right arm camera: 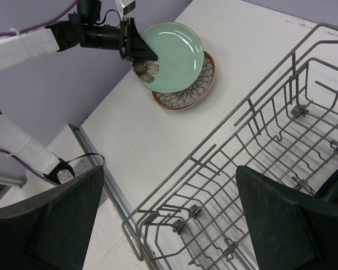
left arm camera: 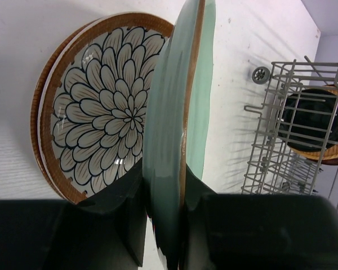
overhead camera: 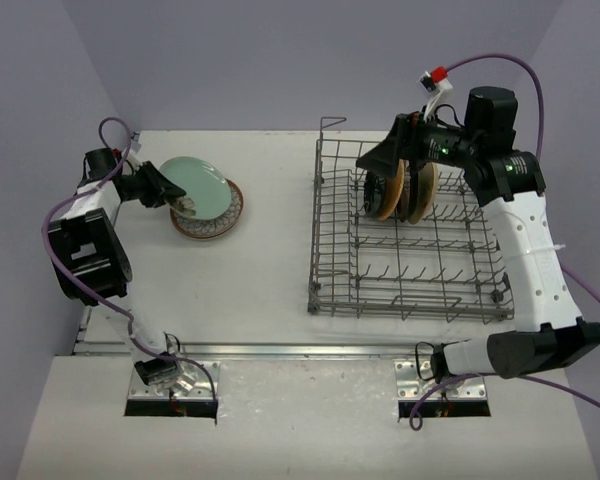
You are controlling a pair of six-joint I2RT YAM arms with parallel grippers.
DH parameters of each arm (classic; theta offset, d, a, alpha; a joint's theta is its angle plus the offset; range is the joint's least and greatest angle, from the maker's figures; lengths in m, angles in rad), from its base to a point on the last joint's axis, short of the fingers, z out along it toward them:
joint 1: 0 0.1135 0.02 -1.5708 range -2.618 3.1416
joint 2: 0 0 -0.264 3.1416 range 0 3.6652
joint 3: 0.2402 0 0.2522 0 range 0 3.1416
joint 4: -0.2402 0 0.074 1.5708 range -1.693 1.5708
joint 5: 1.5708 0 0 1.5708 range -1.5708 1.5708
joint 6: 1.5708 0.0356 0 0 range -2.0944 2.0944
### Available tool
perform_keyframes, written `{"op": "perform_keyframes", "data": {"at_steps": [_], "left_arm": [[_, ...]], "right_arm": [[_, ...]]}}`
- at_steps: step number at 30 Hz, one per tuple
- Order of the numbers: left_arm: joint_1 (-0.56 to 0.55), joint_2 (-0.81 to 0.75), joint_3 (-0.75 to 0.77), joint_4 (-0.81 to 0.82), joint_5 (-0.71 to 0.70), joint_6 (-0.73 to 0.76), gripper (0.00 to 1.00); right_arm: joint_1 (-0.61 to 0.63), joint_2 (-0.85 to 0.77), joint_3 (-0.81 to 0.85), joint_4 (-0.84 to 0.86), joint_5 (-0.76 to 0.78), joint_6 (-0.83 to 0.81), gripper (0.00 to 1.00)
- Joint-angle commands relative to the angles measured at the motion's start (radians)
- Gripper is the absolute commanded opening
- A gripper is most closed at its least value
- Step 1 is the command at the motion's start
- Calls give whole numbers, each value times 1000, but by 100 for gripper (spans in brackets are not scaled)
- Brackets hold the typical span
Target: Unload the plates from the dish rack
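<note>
Left tool (overhead camera: 178,200) clamped on rim of green plate (overhead camera: 202,183), held tilted over flower-pattern plate (overhead camera: 223,226) near far-left corner of counter (overhead camera: 280,250). Right tool (overhead camera: 385,160) spread wide, above plates (overhead camera: 400,190) standing on edge in rack (overhead camera: 330,290), far-right side.

The dish rack (overhead camera: 410,250) sits on the right of the tabletop (overhead camera: 270,290), with plates (overhead camera: 388,190) standing in its far end. On the left, one plate (overhead camera: 195,185) tilts over stacked plates (overhead camera: 218,222).

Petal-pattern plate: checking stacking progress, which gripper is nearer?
Left. The left gripper holds the pale green plate just over the petal-pattern plate; the right gripper is off at the dish rack.
</note>
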Motion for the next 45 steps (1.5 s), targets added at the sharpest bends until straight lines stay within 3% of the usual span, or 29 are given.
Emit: {"op": "perform_keyframes", "data": {"at_steps": [1,7,21,25,37,40,45], "left_arm": [[-7,21,65,90,170,1,0],[-9,70,57,97,218,3,8],[-6,110,87,-9,131,71,49],[-6,102,105,-67,58,125,55],[-18,3,126,-134,-392,249,64],[-35,-11,121,-130,-488,266,72],[-76,-12,114,-120,-545,271,72]], "right_arm": [[2,-5,-12,-14,14,-31,99],[4,2,-17,-25,-1,-33,99],[3,8,-15,-40,-27,-39,99],[2,22,5,-55,-39,-42,99],[4,31,25,-63,-49,-47,99],[3,30,26,-67,-53,-51,99],[4,26,21,-71,-42,-59,99]]}}
